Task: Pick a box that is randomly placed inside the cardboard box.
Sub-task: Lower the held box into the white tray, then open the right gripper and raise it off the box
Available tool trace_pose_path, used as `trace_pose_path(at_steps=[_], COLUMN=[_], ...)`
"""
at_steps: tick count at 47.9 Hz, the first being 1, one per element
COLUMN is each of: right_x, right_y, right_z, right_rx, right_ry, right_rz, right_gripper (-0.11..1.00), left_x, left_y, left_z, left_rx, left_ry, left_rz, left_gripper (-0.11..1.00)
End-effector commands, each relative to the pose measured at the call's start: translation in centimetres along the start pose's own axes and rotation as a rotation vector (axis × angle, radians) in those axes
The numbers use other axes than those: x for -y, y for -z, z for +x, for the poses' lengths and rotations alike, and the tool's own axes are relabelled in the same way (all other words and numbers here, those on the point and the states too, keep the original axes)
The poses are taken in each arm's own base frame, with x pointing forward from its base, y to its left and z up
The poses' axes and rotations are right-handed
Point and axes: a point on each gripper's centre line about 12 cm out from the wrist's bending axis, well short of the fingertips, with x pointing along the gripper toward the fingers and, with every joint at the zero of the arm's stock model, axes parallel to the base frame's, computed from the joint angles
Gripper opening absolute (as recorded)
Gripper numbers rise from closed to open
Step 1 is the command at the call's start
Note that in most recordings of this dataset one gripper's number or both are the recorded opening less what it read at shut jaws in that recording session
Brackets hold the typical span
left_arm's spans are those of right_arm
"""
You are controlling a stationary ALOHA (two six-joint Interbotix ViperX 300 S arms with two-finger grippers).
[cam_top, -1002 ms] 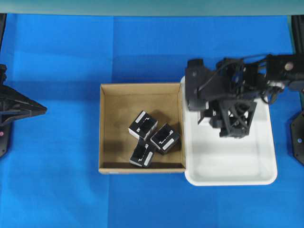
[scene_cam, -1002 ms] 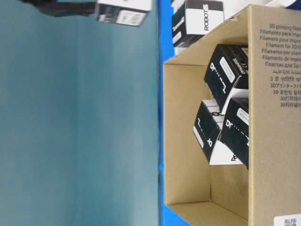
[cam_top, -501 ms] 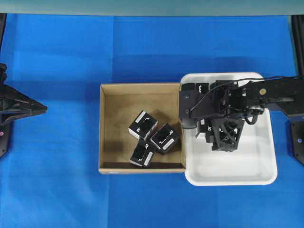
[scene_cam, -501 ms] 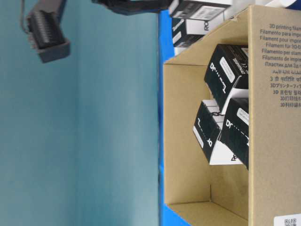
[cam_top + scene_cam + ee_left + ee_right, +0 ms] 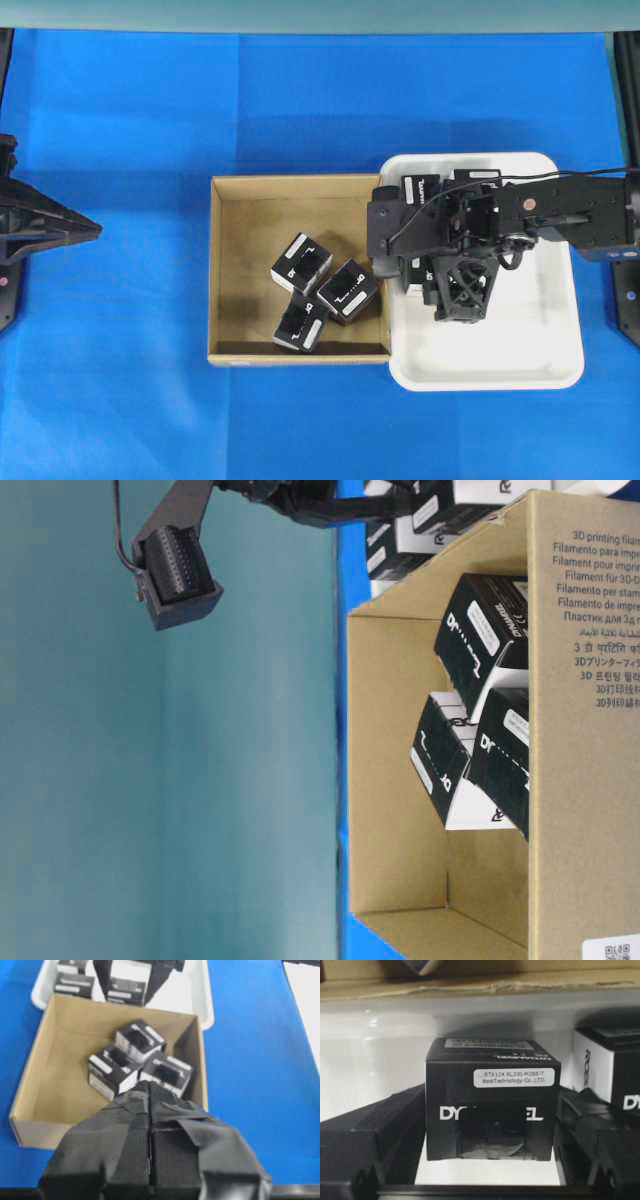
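Right gripper (image 5: 490,1160) clamped on a box (image 5: 492,1095), low over the white tray (image 5: 540,345) at frame right. Three boxes (image 5: 318,290) remain in the carton (image 5: 225,270). Release pending. Left gripper (image 5: 149,1110) closed, idle.

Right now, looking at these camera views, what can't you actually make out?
- Overhead: the right arm covers much of the white tray, hiding its contents.
- Right wrist: whether the right tool presses the box; the contact faces are hidden.
- Table-level: the cardboard box wall cuts off one black box inside.
- Left wrist: the shut left tool blocks the near floor.
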Motion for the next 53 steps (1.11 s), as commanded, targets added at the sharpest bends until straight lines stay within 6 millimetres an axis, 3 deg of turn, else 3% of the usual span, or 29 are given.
trace_pose_path(at_steps=[1,31,38,53], right_x=[-0.1,-0.1,0.0,0.1], right_y=[0.1,0.1,-0.3,-1.1], right_z=[0.5,0.7,0.7,0.0], right_rx=[-0.005,0.003,0.046,0.071], right_ry=[-0.001,0.002,0.019,0.028], right_rz=[-0.006,-0.005,-0.025,-0.033], right_gripper=[0.76,0.76,0.99,1.00], left_x=[0.0,0.0,0.1,0.1], left_y=[-0.3,-0.3,-0.3,-0.6], left_z=[0.2,0.4,0.4,0.0], left_rx=[0.002,0.003,0.006,0.020], left_ry=[0.000,0.000,0.002,0.001], left_rz=[0.005,0.003,0.003,0.004], left_gripper=[-0.07,-0.07,-0.07,-0.07])
